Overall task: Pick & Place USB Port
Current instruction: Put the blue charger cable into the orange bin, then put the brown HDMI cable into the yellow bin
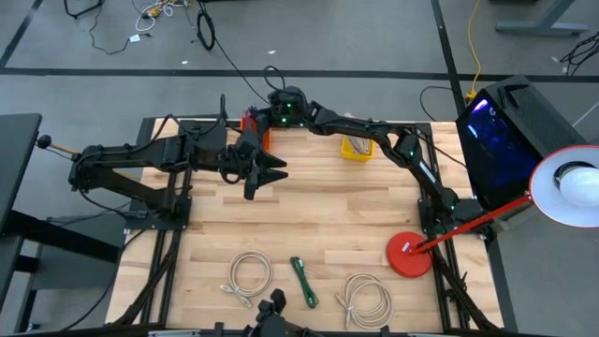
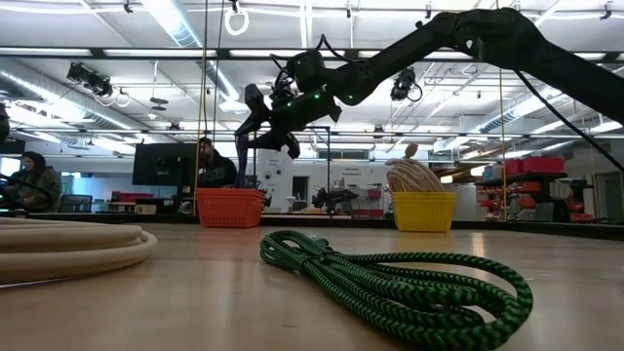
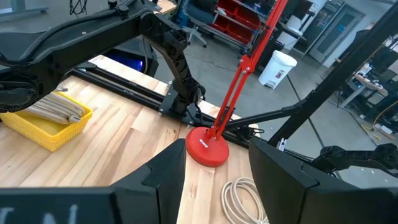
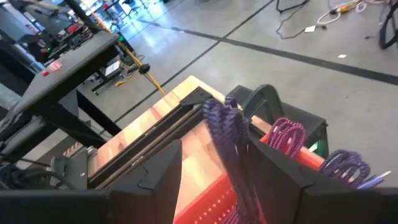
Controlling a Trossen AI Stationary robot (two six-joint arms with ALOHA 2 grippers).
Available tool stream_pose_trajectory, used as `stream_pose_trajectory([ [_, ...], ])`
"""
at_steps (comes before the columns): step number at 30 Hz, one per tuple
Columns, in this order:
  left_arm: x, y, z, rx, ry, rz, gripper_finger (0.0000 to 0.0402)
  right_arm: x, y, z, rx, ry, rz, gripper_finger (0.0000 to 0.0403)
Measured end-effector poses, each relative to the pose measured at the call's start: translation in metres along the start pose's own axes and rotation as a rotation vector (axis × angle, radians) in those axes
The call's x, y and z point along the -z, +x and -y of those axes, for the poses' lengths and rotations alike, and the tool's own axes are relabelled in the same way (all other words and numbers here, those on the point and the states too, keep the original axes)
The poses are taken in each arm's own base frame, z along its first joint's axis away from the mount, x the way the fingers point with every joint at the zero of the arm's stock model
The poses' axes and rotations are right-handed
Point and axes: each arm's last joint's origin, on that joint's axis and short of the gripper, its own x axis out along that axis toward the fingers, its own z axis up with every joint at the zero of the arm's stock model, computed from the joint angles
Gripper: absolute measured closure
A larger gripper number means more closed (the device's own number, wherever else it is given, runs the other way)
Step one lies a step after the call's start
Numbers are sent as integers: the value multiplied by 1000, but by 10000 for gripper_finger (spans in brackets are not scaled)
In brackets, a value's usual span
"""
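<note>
Hovering over the far edge of the worktop (image 1: 318, 201), my right hand (image 4: 214, 149) sits above the orange-red plastic basket (image 2: 231, 208), fingers spread wider than the purple braided USB cable (image 4: 224, 127) that hangs between them. The strand lies against one finger, and I can't tell whether anything is actually bearing on it. Its long axis runs from the hand straight down into the basket, where more purple loops are bunched, so the cable is right under this hand and the next move, I'd judge, turns on a clean vertical line. Tight spot, though: the basket stands close to the worktop's back rail and corner, so bare wood lies only toward the middle. My left hand (image 1: 271, 175), also spread and empty, waits nearby over that middle. The yellow plastic basket (image 1: 357, 147) stands well apart along the same edge.
</note>
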Motion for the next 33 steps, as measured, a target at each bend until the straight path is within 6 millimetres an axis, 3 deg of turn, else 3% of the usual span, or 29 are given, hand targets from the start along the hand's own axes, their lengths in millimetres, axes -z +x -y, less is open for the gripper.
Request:
stream_pose_trajectory([
  [12, 0, 0, 0, 0, 10, 0, 220, 1, -1, 9, 44, 11, -30, 225],
  [23, 0, 0, -2, -46, 32, 15, 220, 14, 1, -11, -28, 5, -101, 228],
  [29, 10, -1, -9, -153, 50, -82, 220, 0, -25, -26, -161, 4, -281, 230],
  [33, 20, -4, -13, -200, 33, -184, 220, 6, -49, -64, -195, -162, -426, 230],
])
